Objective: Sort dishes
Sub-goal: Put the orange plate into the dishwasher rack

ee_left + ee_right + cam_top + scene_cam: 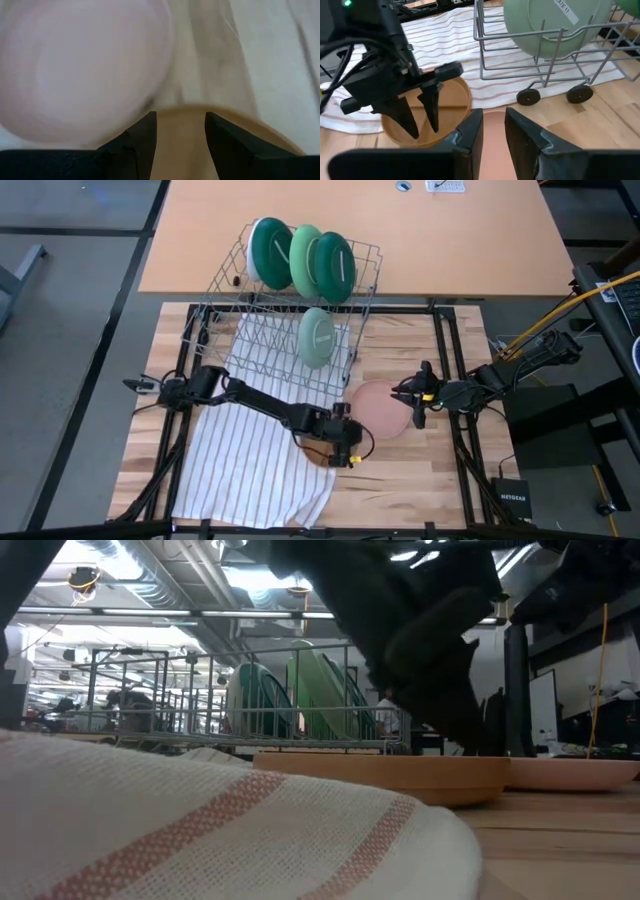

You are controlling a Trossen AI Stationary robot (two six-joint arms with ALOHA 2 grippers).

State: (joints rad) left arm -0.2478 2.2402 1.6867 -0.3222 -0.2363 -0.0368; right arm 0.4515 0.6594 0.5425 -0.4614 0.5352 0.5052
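High view: the wire rack [290,305] held five plates (four green shades, one white). Just beside it lay one pink plate [375,408] and one brown plate [318,450]. Left gripper [352,461] and right gripper [413,408] were both unclenched, grasping nothing.

Grey wire dish rack [290,310] on small black wheels [526,96], straddling a tan desk [480,240] and the wooden worktop [420,470]. White red-striped cloth [235,470] spread beneath and beside it. Black router [515,498] beyond worktop edge.
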